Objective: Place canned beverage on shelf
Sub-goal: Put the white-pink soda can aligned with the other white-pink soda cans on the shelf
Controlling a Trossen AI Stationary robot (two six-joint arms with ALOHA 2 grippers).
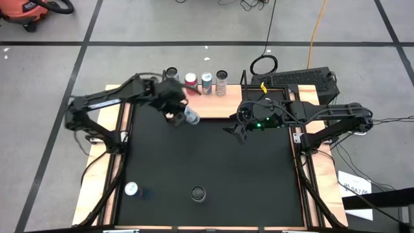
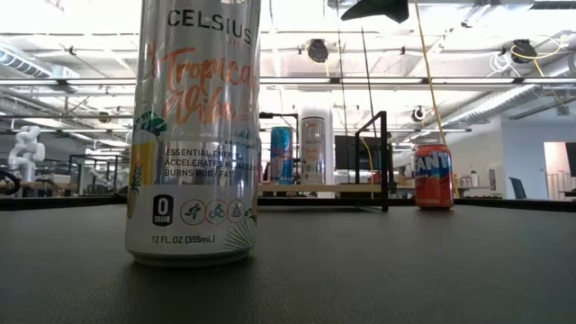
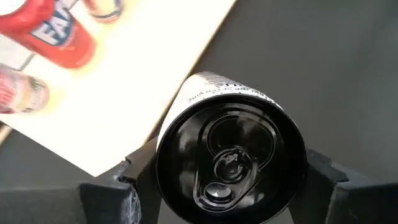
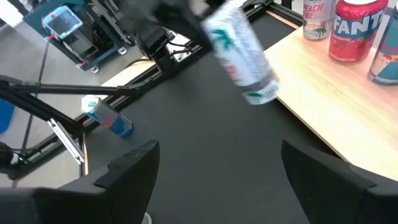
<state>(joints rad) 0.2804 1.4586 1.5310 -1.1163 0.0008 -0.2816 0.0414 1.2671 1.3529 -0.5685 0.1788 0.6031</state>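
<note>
Near shelf (image 1: 213, 103), left gripper (image 1: 176, 111) clamps can (image 4: 242, 53); Fanta can (image 4: 351, 28), Celsius can (image 2: 193, 130)

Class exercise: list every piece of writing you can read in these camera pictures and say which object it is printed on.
"CELSIUS", "Tropical", "ESSENTIAL ENER…", "ACCELERATES", "BURNS BOD… FAT", "0 SUGAR", "12 FL. OZ (355mL)": the tall can nearest the low camera.
"FANTA", partly cut off: the red can on the shelf.
"PEACH …BE": the pale can beside it.
Print on the can in the left gripper: too blurred.

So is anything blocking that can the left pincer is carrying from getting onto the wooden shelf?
Nothing visible does. The left pincer holds the can tilted at the shelf's front edge. Four cans stand along its back, with bare board in front of them.
</note>
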